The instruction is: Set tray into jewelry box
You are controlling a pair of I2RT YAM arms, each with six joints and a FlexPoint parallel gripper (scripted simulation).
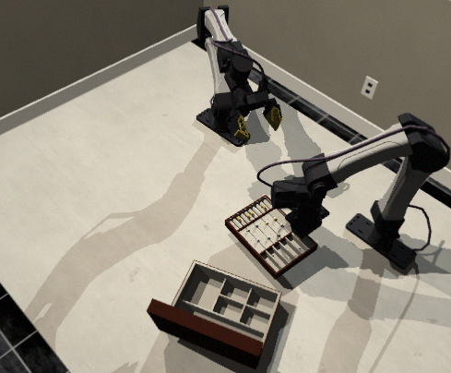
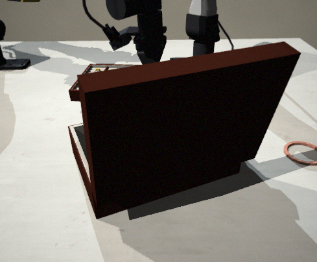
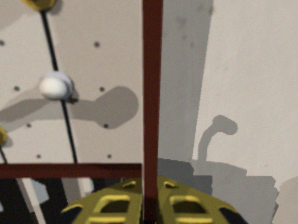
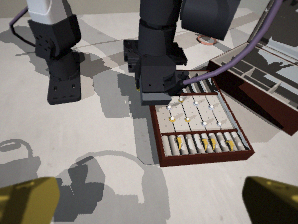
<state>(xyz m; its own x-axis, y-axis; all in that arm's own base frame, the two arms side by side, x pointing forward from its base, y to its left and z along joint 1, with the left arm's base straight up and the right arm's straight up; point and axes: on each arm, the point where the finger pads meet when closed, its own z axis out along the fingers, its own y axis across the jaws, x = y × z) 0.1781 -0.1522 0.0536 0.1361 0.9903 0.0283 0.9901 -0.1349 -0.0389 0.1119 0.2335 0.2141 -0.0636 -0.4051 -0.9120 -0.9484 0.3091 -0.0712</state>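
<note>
The left pincer (image 1: 306,227) (image 2: 150,55) (image 3: 149,184) (image 4: 148,92) points down, clamped; the right pincer (image 1: 258,126) (image 2: 24,0) (image 4: 150,185) gapes wide.

A pale, faintly smudged table (image 1: 115,138) (image 2: 42,136) (image 3: 250,75) (image 4: 30,115) is carrying broad grey shadows. In the top view, the open jewelry box (image 1: 237,276) (image 2: 178,130) (image 4: 270,107) is standing at six o'clock, the right arm's base plate (image 1: 205,117) (image 2: 19,63) at twelve, the left arm's base plate (image 1: 357,222) (image 2: 176,59) (image 4: 57,97) near four. A copper-coloured ring (image 2: 305,163) (image 4: 206,44) is lying flat at three o'clock in the exterior view.
</note>
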